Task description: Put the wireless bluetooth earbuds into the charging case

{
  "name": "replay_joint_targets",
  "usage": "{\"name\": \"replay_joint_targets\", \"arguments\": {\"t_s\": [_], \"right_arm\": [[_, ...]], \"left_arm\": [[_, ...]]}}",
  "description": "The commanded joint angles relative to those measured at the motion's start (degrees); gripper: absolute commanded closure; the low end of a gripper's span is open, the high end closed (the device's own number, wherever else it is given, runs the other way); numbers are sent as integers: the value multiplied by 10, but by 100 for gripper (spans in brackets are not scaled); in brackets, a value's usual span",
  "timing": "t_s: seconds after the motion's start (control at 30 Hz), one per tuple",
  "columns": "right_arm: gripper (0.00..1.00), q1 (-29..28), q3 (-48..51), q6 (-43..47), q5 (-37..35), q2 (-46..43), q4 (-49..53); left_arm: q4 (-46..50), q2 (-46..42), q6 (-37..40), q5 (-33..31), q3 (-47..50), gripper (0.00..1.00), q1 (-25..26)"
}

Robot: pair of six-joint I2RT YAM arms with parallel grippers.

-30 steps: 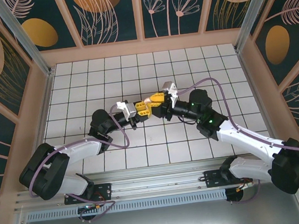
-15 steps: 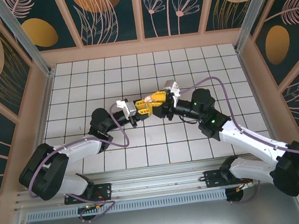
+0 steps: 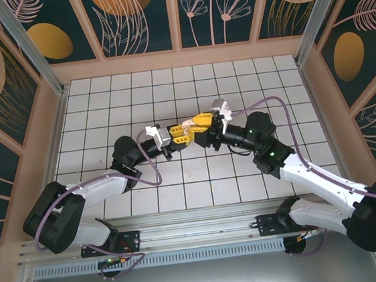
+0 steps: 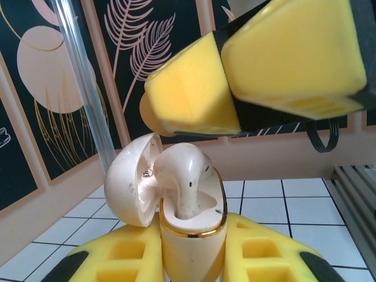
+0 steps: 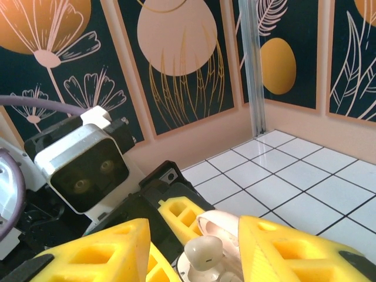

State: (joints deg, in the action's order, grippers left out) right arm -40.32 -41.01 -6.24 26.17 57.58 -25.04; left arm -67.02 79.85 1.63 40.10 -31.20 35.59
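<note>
My left gripper [image 4: 191, 261] is shut on the charging case [image 4: 191, 238], a pale pink shell with a gold rim, held upright. Its lid [image 4: 130, 179] hangs open to the left. One of the wireless bluetooth earbuds [image 4: 185, 173] stands in the case with its stem down in a socket and its head above the rim. My right gripper [image 5: 192, 228] is open and straddles that earbud [image 5: 204, 252] without touching it. In the left wrist view its yellow fingers [image 4: 194, 88] hover just above the case. From above, the left gripper [image 3: 178, 134] and right gripper [image 3: 198, 122] meet mid-table.
White grid-tiled table [image 3: 236, 82] ringed by pink walls with dark floral panels [image 3: 135, 18]. The left wrist camera housing [image 5: 82, 167] sits close behind the case in the right wrist view. Both arms reach in from the near edge, with purple cables [image 3: 275, 105] looping beside them.
The right gripper has drawn back slightly up and to the right from the left gripper, and its wrist has turned. The left arm has barely moved.
</note>
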Motion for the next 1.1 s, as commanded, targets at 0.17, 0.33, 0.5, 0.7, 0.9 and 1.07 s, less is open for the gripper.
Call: {"name": "replay_joint_targets", "arguments": {"t_s": [0.17,0.33,0.5,0.7,0.9,1.07], "right_arm": [[66,25,-16,-43,43,-4,-4],[72,27,-39,-44,67,23,14],[73,27,-52,-42,78,39,21],[75,27,-59,-36,63,45,42],[79,27,-63,-25,46,60,86],[82,27,-65,-15,36,70,118]], "left_arm": [[-18,-11,7,13,-17,79,4],[-16,-12,7,11,-19,79,3],[-10,-10,9,10,-20,79,4],[-8,-10,10,9,-20,79,4],[-5,-13,12,8,-21,79,4],[1,-17,17,6,-22,79,4]]}}
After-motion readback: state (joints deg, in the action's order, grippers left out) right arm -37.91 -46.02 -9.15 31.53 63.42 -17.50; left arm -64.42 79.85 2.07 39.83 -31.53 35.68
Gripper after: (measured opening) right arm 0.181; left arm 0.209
